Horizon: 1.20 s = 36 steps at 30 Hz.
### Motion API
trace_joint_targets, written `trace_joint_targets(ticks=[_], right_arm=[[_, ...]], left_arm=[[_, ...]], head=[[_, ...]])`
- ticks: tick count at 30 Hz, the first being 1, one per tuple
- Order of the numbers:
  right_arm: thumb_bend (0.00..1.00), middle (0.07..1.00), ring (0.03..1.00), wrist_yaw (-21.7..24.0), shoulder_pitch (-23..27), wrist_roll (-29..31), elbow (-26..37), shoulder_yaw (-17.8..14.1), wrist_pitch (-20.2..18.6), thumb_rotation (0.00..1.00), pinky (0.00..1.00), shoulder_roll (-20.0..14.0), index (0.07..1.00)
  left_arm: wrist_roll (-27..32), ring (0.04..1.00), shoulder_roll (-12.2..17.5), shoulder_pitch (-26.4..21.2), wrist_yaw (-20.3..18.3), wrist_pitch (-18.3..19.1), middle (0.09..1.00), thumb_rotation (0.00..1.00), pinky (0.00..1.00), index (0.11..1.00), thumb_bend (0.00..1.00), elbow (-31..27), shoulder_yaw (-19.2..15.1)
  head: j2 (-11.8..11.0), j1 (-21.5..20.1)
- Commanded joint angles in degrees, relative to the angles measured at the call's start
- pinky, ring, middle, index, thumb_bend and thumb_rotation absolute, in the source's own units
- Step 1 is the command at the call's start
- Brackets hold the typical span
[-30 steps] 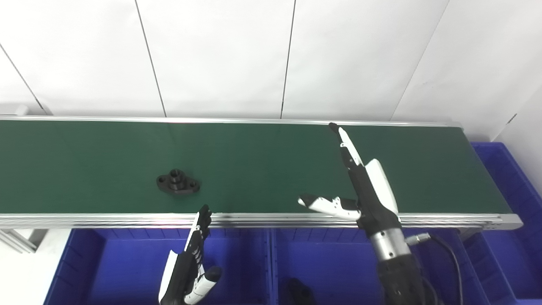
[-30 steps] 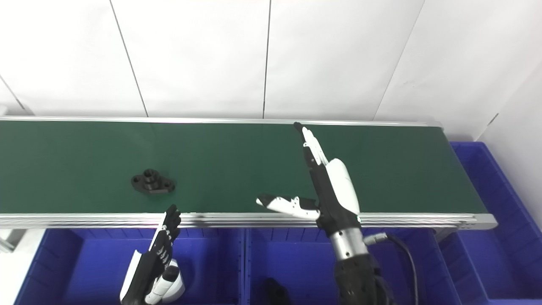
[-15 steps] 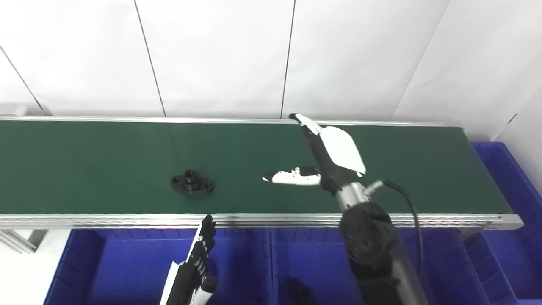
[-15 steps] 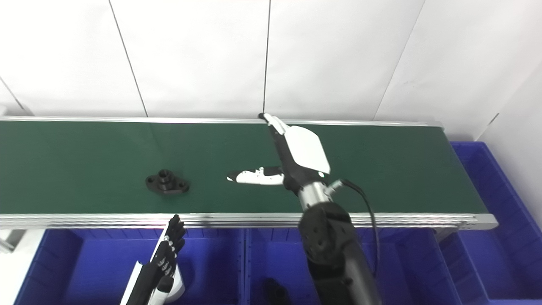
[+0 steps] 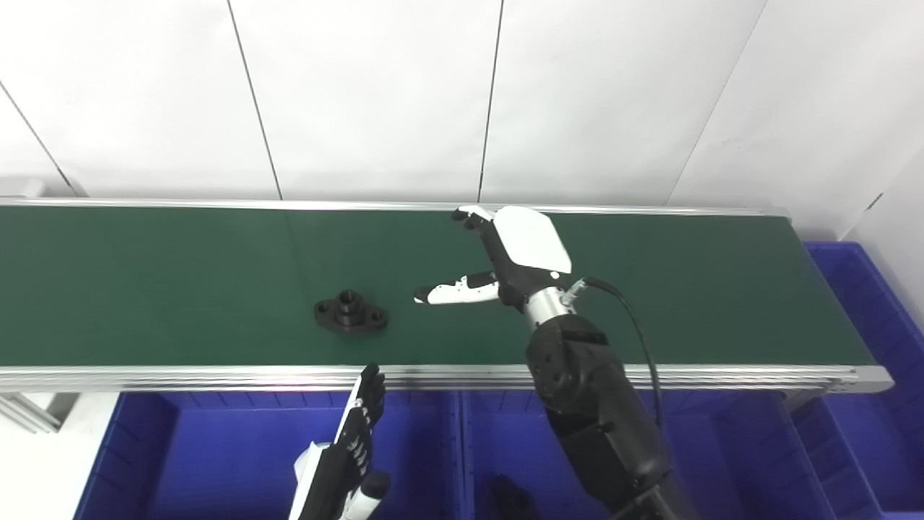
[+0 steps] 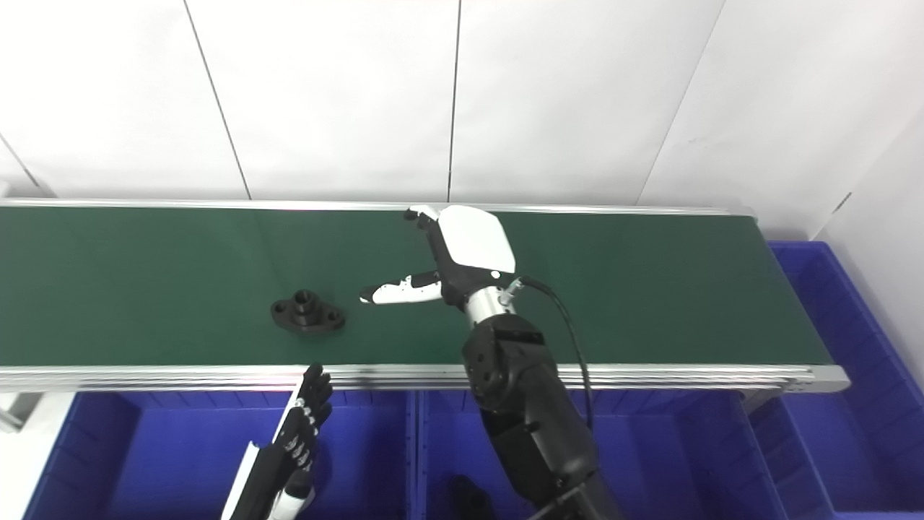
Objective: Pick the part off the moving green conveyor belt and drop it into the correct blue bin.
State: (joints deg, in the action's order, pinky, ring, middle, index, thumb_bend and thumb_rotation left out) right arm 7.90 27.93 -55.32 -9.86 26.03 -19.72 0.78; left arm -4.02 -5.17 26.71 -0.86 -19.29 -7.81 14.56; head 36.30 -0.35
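A black flanged part (image 5: 351,316) with a raised centre hub lies on the green conveyor belt (image 5: 144,289), left of the middle. My right hand (image 5: 498,260) hovers over the belt just right of the part, open, thumb pointing left toward it and fingers curled forward. A small gap separates thumb tip and part. My left hand (image 5: 346,455) is low over the left blue bin (image 5: 216,462), below the belt's near rail, open and holding nothing.
Blue bins line the near side under the belt; the middle bin (image 5: 563,462) holds a dark part (image 5: 509,498) at its bottom edge. Another blue bin (image 5: 866,303) sits at the belt's right end. A white panelled wall stands behind.
The part has ridden rightward on the belt. My right hand has swung from the near rail up over the belt and leftward toward the part. My left hand has shifted slightly right and down.
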Motion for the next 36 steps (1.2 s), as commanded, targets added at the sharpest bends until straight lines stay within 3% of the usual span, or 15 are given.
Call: trace_joint_targets(ticks=[1,5,10,20,23,28,36], right_arm=[[1.0,0.718,0.614,-3.05,3.7,-0.43,-0.38,0.51,0.65,0.59,0.53,1.52,0.811],[1.0,0.717,0.592,-4.32,4.98,-0.78,-4.23,2.16,0.43,0.61,0.5,2.82,0.814],[1.0,0.747,0.632,-5.46,5.77,-0.13,-8.12,3.52,-0.06,0.62,0.54,4.72,0.826],[1.0,0.726,0.605,-6.72,6.31,2.16,-12.82,4.28,0.13,0.6,0.51,7.03,0.816],[1.0,0.704,0.571,-7.16,6.52,1.93,-14.21,5.13,0.16,0.6,0.48,6.93,0.807],[0.99,0.716,0.595,-7.44,6.35,2.37,-16.24,6.26,1.12,0.58,0.5,5.98,0.804],[0.97,0.682,0.563,-9.96,7.09,-0.05,-23.28,11.1,2.5,0.54,0.46,2.4,0.758]], left_arm=[[-0.31,1.0,-0.74,0.33,0.25,-0.97,1.0,0.84,1.0,1.0,0.89,-3.02,0.51],[-0.46,0.998,-1.01,0.47,0.24,-0.62,1.0,0.85,1.0,1.0,0.87,-3.95,0.85],[-0.5,0.99,-1.62,0.43,0.72,-0.78,1.0,0.85,1.0,1.0,0.89,-4.19,0.9],[-1.35,0.976,-2.93,1.29,1.8,-1.04,0.997,0.84,0.97,1.0,0.91,-5.01,1.73],[-1.53,0.973,-3.53,1.53,2.17,-1.44,0.988,0.83,0.97,1.0,0.9,-5.39,2.17],[-2.36,0.965,-4.23,2.22,2.92,-1.02,0.981,0.83,0.96,1.0,0.91,-6.34,2.9],[-2.05,0.963,-5.19,3.69,3.47,0.33,0.973,0.82,0.96,1.0,0.9,-9.08,3.39]], head=[[0.17,0.16],[0.26,0.4],[0.47,0.82],[1.07,2.65],[1.33,3.45],[1.64,4.5],[2.19,5.4]])
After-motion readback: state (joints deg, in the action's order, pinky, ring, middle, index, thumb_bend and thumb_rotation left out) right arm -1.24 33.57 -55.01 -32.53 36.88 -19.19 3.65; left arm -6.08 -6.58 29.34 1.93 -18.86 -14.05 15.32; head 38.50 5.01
